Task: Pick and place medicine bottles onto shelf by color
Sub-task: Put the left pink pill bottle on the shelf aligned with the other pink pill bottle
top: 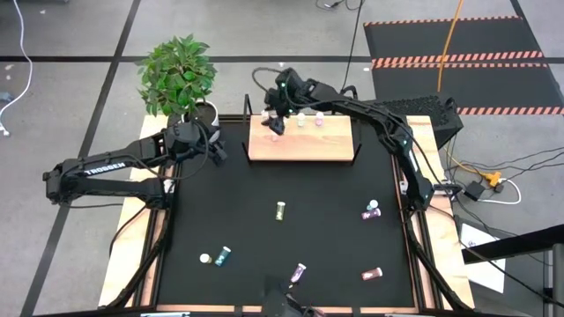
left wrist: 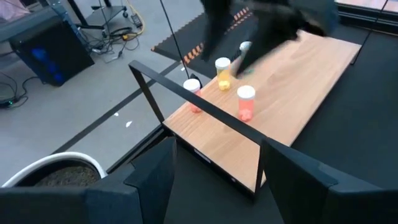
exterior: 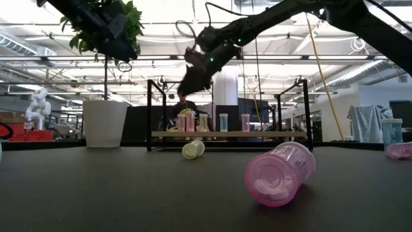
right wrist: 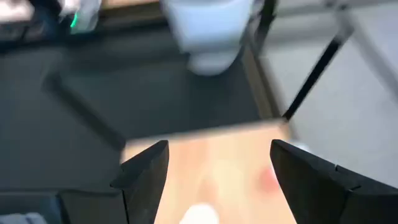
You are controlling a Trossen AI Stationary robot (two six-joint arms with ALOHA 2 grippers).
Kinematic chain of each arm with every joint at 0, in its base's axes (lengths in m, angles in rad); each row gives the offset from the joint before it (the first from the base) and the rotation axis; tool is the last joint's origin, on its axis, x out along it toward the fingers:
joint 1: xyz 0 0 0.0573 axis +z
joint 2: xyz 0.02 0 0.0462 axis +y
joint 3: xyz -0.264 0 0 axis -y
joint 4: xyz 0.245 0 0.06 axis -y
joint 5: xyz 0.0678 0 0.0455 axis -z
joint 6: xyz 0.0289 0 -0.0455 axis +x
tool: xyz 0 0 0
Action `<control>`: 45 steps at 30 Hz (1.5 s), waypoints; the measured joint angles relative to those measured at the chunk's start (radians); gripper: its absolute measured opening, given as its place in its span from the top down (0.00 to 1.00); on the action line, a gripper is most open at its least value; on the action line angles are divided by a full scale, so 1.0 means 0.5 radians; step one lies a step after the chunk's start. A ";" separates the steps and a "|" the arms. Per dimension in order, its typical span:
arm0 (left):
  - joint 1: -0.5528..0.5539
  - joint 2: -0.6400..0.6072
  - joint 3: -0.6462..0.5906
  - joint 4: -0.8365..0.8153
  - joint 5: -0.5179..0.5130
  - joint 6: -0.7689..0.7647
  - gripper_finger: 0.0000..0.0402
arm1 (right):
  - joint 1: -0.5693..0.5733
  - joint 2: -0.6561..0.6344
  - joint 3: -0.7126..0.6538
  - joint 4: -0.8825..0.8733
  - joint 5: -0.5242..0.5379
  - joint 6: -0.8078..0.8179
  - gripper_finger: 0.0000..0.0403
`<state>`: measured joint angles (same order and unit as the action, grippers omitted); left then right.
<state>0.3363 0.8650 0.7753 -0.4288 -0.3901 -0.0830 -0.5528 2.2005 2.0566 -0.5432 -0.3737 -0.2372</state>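
The shelf is a tan board in a black frame at the table's far edge. On it stand several white-capped medicine bottles: three pink ones, a yellow one and a teal one. My right gripper hangs open above the shelf's left end, over those bottles, with nothing between its fingers. My left gripper stands open left of the shelf, beside the plant pot, and holds nothing. More bottles lie on their sides on the black mat: a yellow-green one, a teal one and a pink one.
A white pot with a green plant stands at the far left corner, close to my left gripper. Further bottles lie at the mat's right and near its front edge. The black frame posts rise at the shelf's ends.
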 joint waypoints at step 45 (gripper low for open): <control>0.103 0.001 0.001 0.044 -0.009 0.111 0.42 | 0.008 -0.002 -0.268 -0.080 0.020 -0.284 0.65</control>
<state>0.3878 0.8654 0.7757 -0.4068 -0.3946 -0.0277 -0.5488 2.1994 1.9224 -0.5834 -0.3637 -0.3794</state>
